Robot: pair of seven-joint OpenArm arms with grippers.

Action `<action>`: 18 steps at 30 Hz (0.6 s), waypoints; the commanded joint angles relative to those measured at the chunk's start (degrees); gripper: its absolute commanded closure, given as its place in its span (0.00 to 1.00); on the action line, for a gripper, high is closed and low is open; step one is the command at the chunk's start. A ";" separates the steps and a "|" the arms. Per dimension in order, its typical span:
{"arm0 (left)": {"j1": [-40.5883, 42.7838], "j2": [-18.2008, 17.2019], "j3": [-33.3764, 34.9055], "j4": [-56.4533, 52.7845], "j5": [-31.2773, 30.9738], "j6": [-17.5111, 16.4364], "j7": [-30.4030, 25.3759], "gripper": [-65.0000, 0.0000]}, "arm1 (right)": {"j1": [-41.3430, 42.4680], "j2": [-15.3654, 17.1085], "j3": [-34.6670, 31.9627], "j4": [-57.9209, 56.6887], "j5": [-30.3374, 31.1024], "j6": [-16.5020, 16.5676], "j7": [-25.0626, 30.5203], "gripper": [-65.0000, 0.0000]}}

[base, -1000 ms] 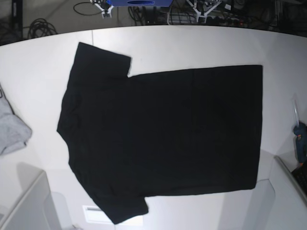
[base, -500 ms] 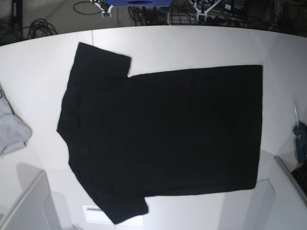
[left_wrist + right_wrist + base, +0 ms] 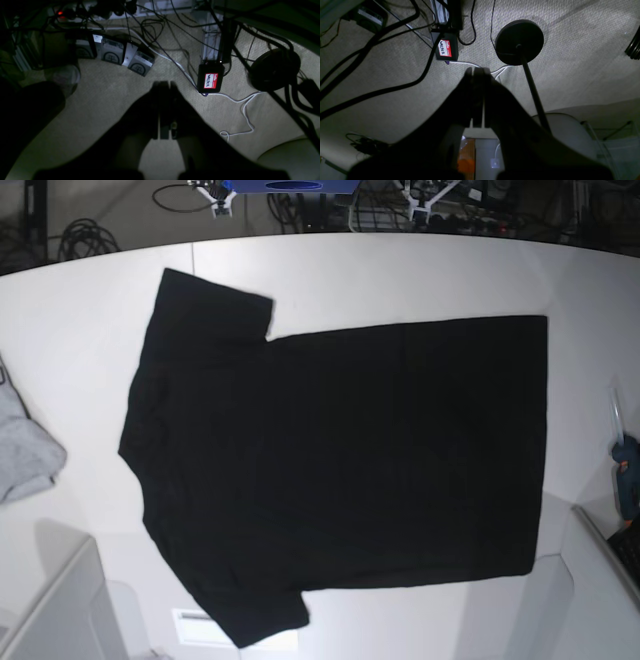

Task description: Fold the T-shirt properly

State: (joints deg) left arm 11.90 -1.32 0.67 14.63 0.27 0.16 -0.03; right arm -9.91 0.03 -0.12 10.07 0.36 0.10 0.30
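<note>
The black T-shirt (image 3: pixel 340 460) lies spread flat on the white table (image 3: pixel 400 270) in the base view, collar to the left, hem to the right, one sleeve at the top left and one at the bottom left. The ends of both arms show at the top edge of the base view. In the left wrist view my left gripper (image 3: pixel 163 86) hangs over the carpeted floor, its dark fingers pressed together with nothing between them. My right gripper (image 3: pixel 477 72) in the right wrist view is likewise shut and empty above the floor.
A light grey garment (image 3: pixel 25 450) lies at the table's left edge. A blue tool (image 3: pixel 627 480) sits at the right edge. Grey bins (image 3: pixel 60 610) flank the front corners. Cables, a labelled black box (image 3: pixel 210 78) and a round stand base (image 3: pixel 519 41) lie on the floor.
The T-shirt has not moved. In the base view nothing has visibly changed.
</note>
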 commanded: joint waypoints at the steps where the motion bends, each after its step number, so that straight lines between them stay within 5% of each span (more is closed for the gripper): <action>1: 0.98 -0.13 -0.01 -0.08 0.39 0.14 0.16 1.00 | -0.42 0.63 -0.10 -0.09 -0.14 0.30 -0.25 1.00; 6: 0.54 -0.13 -0.01 -0.26 0.12 0.14 0.96 1.00 | -0.51 0.80 -0.10 -0.18 -0.14 0.30 -0.25 1.00; 10: 1.07 -0.13 -0.01 0.27 0.03 0.14 6.93 1.00 | -1.12 0.89 0.25 -0.09 0.03 0.30 -0.25 1.00; 18: 12.23 -3.91 -0.27 12.84 -0.23 0.14 -2.03 1.00 | -11.05 2.12 4.30 13.10 0.21 0.12 -0.51 1.00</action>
State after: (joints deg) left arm 23.51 -4.97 0.49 27.00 -0.01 0.03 -1.30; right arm -19.90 2.00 4.12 23.22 0.56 0.10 -0.19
